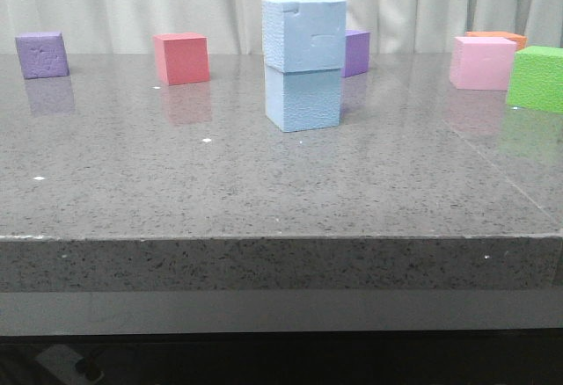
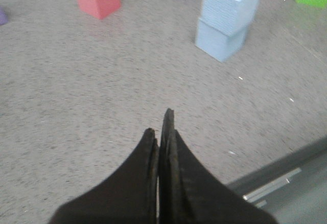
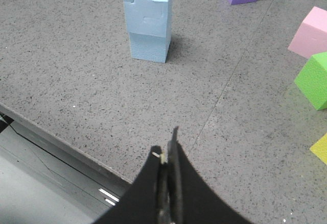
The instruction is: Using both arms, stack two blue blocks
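Two pale blue blocks stand stacked near the middle of the grey table. The upper blue block point(image 1: 304, 34), with a notched seam, sits on the lower blue block point(image 1: 303, 98), turned slightly askew. The stack also shows in the left wrist view point(image 2: 227, 6) and in the right wrist view point(image 3: 148, 14). My left gripper point(image 2: 159, 124) is shut and empty, well above the table near its front edge, well short of the stack. My right gripper point(image 3: 166, 147) is shut and empty, also near the front edge. Neither arm shows in the front view.
Along the back stand a purple cube point(image 1: 41, 54), a red cube point(image 1: 181, 58), a second purple cube point(image 1: 356, 52) behind the stack, a pink cube point(image 1: 480, 62), an orange cube point(image 1: 498, 39) and a green cube point(image 1: 537, 77). A yellow corner point(image 3: 320, 148) shows at the right.
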